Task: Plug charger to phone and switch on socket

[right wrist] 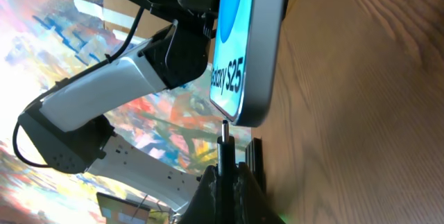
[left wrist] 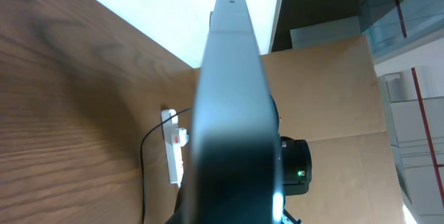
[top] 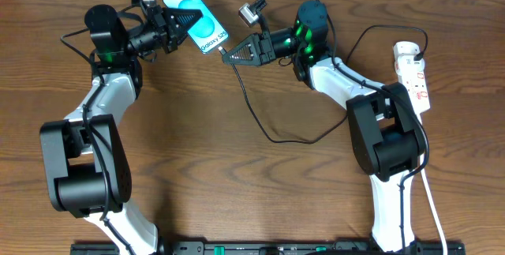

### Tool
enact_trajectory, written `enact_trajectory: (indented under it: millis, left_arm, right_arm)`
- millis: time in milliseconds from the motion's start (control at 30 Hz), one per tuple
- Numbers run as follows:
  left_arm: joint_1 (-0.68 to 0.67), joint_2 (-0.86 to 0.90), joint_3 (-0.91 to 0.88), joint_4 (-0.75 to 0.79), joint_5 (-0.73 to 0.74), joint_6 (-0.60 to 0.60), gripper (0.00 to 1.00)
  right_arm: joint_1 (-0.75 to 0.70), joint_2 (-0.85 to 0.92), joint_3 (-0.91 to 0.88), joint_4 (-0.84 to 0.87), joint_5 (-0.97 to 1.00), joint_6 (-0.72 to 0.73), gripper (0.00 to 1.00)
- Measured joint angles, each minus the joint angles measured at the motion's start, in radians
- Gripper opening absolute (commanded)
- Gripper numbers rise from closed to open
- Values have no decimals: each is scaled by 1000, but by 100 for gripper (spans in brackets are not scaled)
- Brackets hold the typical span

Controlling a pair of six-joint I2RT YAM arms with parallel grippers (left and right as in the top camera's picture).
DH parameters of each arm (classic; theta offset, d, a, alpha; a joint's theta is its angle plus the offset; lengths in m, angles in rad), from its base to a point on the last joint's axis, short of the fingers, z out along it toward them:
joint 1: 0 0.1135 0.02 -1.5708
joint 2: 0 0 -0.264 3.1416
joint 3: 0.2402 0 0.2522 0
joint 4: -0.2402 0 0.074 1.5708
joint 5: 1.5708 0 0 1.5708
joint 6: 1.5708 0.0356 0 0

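Silver at its tip, the charger (right wrist: 223, 139) is clenched in my right pincer (top: 230, 54) just short of the bottom edge of the phone (top: 199, 20), which my left pincer (top: 177, 23) grasps over the far side of the counter (top: 197, 144), so I should align tip with port and push straight; the screen reads "Galaxy S25".

Left pincer (top: 180, 23) and right pincer (top: 231, 54) both clamped, tips facing each other.

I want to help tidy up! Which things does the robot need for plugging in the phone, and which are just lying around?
Needed: phone in left hand, charger in right hand, socket.
Just around: cardboard beyond the table.
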Motion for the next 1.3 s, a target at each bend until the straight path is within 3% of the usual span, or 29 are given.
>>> enact_trajectory:
  millis: [1300]
  left_arm:
    - [-17, 0, 0, 1, -37, -6, 7]
  right_arm:
    - [0, 0, 0, 0, 30, 0, 1]
